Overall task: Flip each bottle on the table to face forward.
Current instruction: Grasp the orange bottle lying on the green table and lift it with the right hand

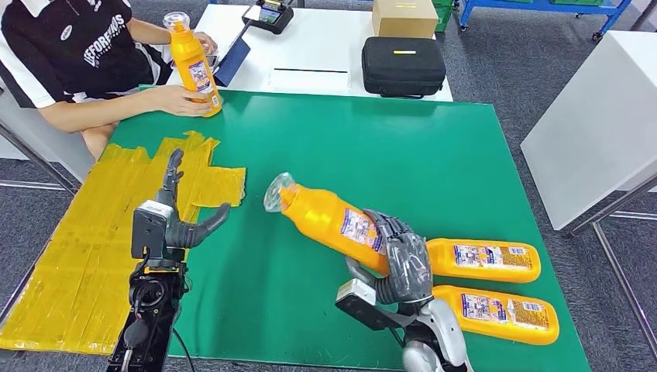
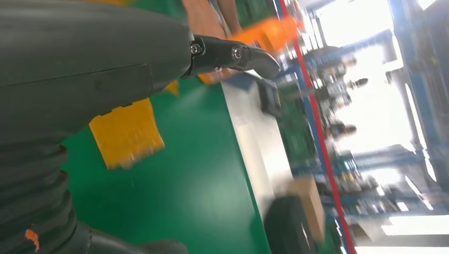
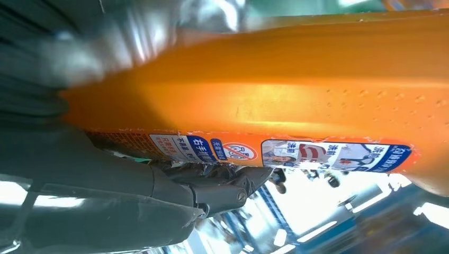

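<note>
My work surface is a green table (image 1: 434,155), with a patch of yellow tape (image 1: 85,240) laid across it toward my 9 o'clock. Directly behind it at 12 o'clock stands a white table (image 1: 325,46) bearing a black zip case (image 1: 403,66), a cardboard box (image 1: 404,17) and a small device with a screen (image 1: 269,15), and a person in a black shirt (image 1: 70,46) sits at my 10 o'clock. Grey carpet floor (image 1: 496,54) surrounds the tables; at 2 o'clock I note a second white tabletop (image 1: 596,116), and a blue wheeled rack (image 1: 542,12) stands at 1 o'clock.
</note>
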`<state>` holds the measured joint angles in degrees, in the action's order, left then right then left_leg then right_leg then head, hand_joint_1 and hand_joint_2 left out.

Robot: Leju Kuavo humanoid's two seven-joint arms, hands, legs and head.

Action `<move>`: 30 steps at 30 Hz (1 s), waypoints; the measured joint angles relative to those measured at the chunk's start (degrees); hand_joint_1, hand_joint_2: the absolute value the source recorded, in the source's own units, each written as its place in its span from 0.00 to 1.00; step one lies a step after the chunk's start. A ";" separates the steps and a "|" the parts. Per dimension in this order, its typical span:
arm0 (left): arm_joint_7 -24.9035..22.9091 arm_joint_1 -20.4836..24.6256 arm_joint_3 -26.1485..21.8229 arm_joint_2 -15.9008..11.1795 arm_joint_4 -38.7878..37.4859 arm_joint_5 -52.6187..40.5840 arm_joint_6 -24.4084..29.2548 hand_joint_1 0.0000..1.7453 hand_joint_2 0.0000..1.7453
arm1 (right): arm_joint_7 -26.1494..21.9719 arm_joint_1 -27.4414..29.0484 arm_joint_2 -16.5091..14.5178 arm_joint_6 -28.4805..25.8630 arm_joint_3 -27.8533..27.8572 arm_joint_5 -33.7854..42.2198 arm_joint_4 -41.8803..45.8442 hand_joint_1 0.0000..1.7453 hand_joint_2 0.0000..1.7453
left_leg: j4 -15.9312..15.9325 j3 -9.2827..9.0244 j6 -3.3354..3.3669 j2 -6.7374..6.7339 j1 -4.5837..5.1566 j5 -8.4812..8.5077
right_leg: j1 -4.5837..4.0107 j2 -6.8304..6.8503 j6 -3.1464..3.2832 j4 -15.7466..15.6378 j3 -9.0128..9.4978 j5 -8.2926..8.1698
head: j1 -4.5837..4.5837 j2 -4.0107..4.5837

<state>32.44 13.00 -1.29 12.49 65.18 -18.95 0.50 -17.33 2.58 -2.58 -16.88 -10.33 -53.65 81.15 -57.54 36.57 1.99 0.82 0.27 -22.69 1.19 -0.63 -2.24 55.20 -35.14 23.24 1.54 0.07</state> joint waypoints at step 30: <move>-4.26 -1.02 14.67 -0.01 2.40 16.88 -18.75 0.00 1.00 | -7.97 -5.63 -6.78 -3.55 4.19 17.13 -6.90 1.00 1.00 | 0.00 0.02 0.00 -0.01 -0.01 0.01 | -0.01 -0.01 -0.01 0.00 -0.01 -0.01 | 0.01 0.00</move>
<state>28.18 11.98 13.39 12.48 67.57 -2.07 -18.25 -25.30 -3.05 -9.36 -20.43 -6.14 -36.51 74.26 -57.54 36.59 1.99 0.82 0.26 -22.68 1.18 -0.63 -2.25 55.20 -35.15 23.22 1.55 0.07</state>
